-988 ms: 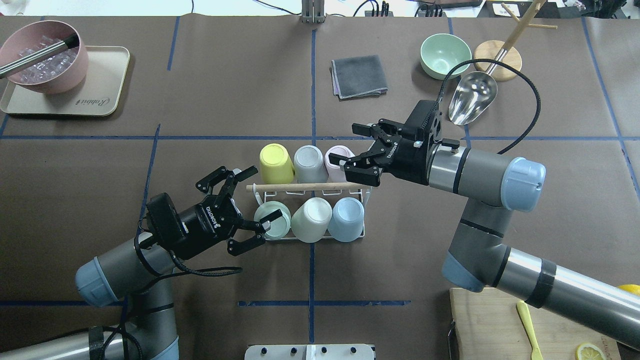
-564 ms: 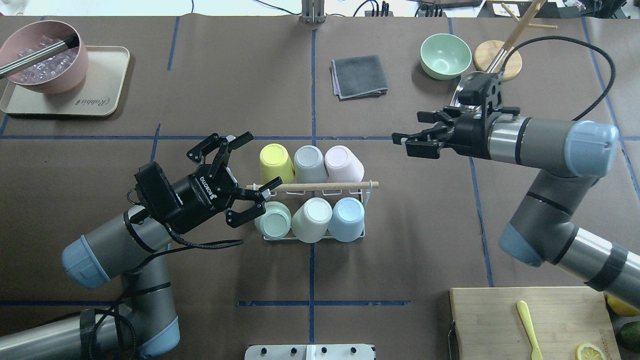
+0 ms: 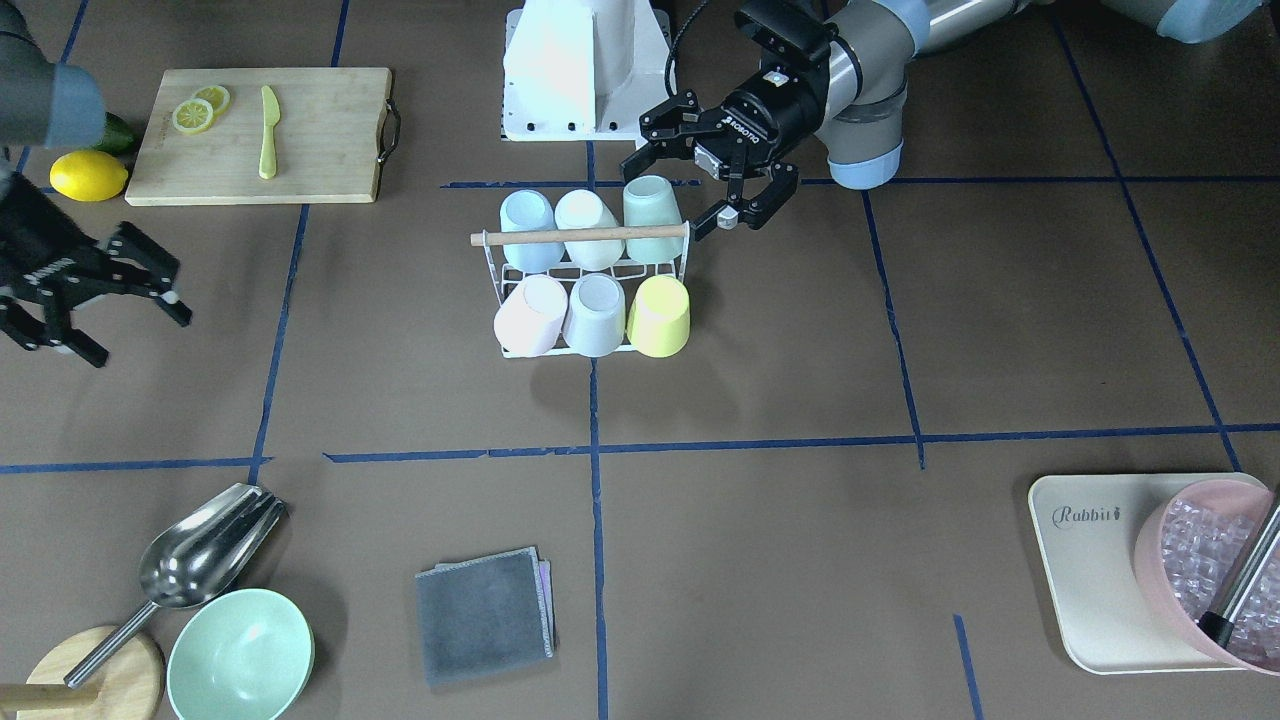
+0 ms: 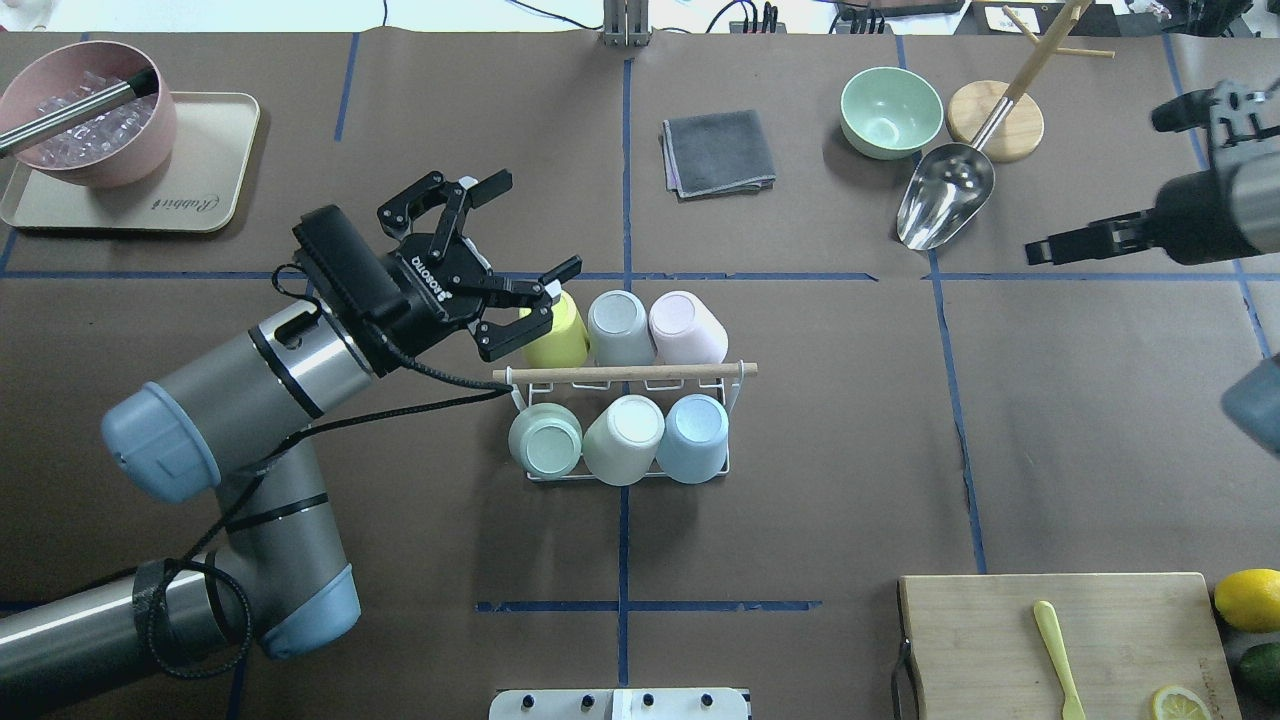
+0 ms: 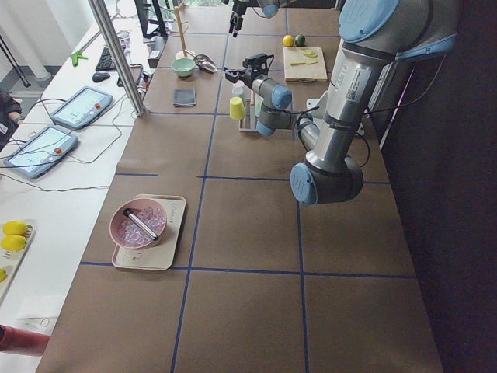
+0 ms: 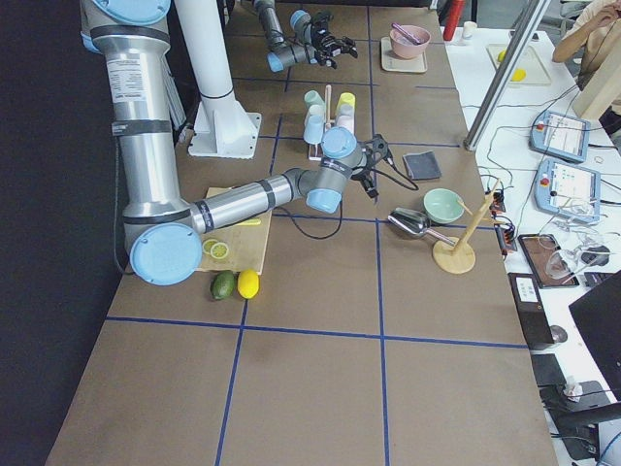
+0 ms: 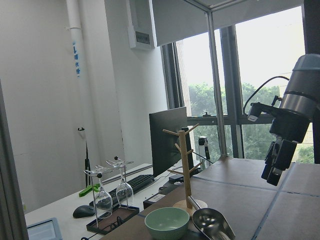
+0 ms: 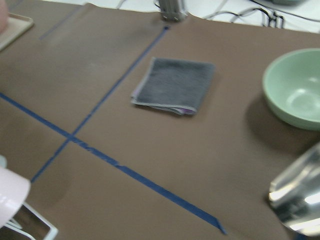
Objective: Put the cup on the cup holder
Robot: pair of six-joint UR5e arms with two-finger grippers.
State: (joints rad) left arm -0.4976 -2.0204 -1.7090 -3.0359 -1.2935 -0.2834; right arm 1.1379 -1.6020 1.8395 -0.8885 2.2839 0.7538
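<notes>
The white wire cup holder (image 4: 735, 392) with a wooden rod (image 4: 640, 372) stands mid-table, also in the front view (image 3: 492, 275). Several upturned cups sit on its prongs, among them yellow (image 4: 556, 335), pink (image 4: 690, 328) and green (image 4: 545, 440). My left gripper (image 4: 535, 240) is open and empty, raised over the holder's left end near the yellow cup; it also shows in the front view (image 3: 672, 195). My right gripper (image 4: 1045, 250) is far off to the right, open and empty, at the far left in the front view (image 3: 142, 338).
A grey cloth (image 4: 718, 152) lies at the far middle; a green bowl (image 4: 890, 112), a metal scoop (image 4: 945, 205) and a wooden stand (image 4: 995, 120) lie at the far right. A pink ice bowl (image 4: 85, 115) sits on a beige tray (image 4: 205, 195) far left. A cutting board (image 4: 1000, 650) lies near right.
My left gripper moved from beside the green cup across to the yellow cup's side, staying open. My right gripper drew back from the pink cup to the far right.
</notes>
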